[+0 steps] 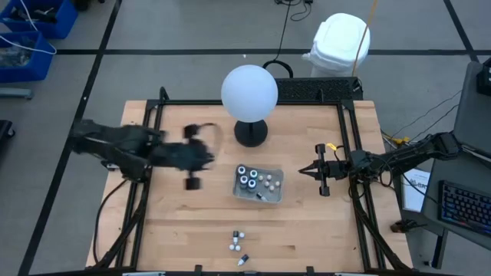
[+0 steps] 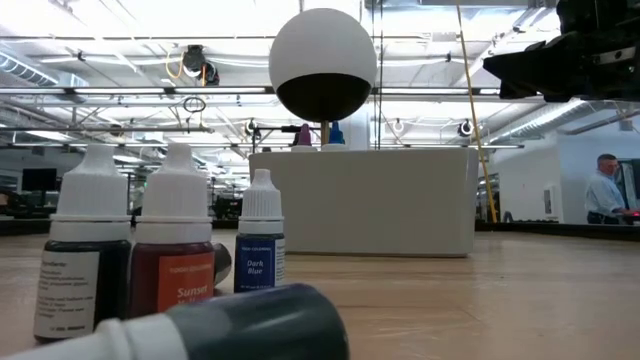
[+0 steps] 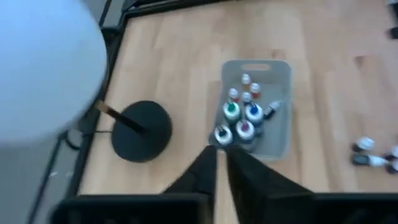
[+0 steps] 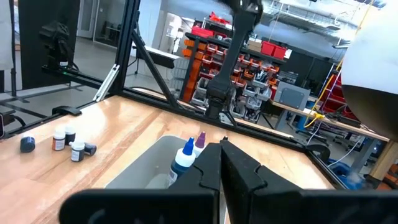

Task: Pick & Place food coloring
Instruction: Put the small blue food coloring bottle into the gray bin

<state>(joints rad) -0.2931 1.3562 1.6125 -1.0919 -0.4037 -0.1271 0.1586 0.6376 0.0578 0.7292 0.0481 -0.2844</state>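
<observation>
Hovering above the table just left of the grey tray [image 1: 258,185], the left gripper [image 3: 219,163] has its fingers nearly together w/ only a thin gap, nothing held. Most food coloring bottles [image 1: 249,178] sit in the tray straight ahead of its tips; a few more [image 1: 238,245] lie loose on the table well off to one side, near the front edge. Right gripper [image 1: 302,172] waits across the tray, fingers fully closed, empty. White globe lamp [image 1: 249,90] stands beside the tray.
</observation>
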